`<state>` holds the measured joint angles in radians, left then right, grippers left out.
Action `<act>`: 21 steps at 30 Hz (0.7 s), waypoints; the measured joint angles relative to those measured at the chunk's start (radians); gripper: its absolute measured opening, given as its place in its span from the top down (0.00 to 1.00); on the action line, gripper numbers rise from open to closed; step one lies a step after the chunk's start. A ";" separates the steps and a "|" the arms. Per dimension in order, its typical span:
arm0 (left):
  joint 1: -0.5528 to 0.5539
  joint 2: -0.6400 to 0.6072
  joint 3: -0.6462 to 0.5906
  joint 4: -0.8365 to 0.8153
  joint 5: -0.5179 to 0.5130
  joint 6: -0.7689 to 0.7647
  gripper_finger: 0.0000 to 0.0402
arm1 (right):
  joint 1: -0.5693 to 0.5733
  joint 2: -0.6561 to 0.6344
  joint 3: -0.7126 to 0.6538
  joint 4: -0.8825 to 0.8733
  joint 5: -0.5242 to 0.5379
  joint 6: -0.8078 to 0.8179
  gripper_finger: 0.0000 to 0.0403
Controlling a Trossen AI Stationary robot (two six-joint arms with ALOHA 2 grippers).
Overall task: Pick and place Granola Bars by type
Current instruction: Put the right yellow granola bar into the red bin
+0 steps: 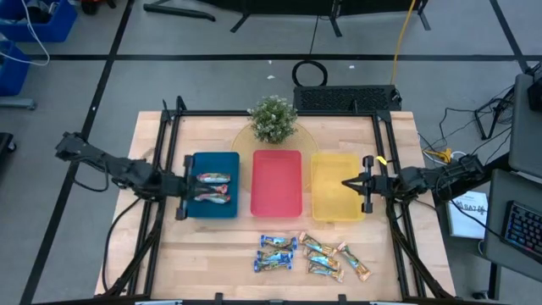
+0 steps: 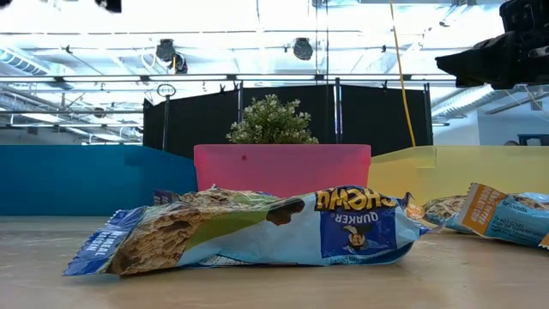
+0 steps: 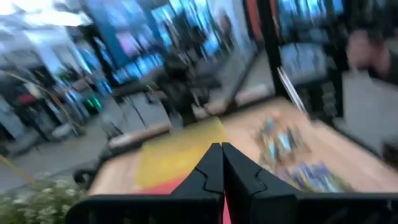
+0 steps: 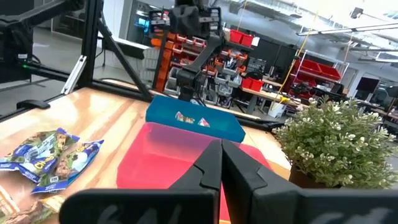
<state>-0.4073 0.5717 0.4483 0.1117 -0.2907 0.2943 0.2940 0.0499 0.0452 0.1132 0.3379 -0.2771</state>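
Claws both clenched and empty, left claw (image 1: 188,192) at the blue tray's edge, right claw (image 1: 347,182) over the yellow tray (image 1: 334,207).
Nearest you, loose granola bars (image 1: 310,254) lie on the table (image 1: 212,246), blue-white beside tan-gold; in the low view one bar blocks most others. Beyond, three greenish-red bars (image 1: 212,188) rest in the blue tray (image 1: 216,212). Your left wrist view is blurred. Farthest sits a plant (image 1: 273,119).
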 joint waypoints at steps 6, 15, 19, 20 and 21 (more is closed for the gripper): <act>0.063 -0.114 -0.277 0.289 0.080 0.011 1.00 | 0.000 0.031 0.000 0.002 -0.001 0.002 1.00; 0.067 -0.181 -0.422 0.363 0.059 0.017 0.99 | 0.001 0.141 0.000 0.010 0.255 0.163 1.00; 0.067 -0.179 -0.438 0.335 0.001 -0.016 0.96 | 0.004 0.238 0.030 0.095 0.367 0.198 1.00; 0.067 -0.179 -0.438 0.325 -0.004 -0.028 0.95 | 0.011 0.275 0.054 0.086 0.366 0.206 1.00; 0.067 -0.179 -0.438 0.318 -0.005 -0.045 0.95 | 0.021 0.322 0.090 0.085 0.366 0.212 1.00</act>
<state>-0.3405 0.3931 0.0101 0.4297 -0.2957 0.2497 0.3153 0.3717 0.1357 0.1983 0.7040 -0.0654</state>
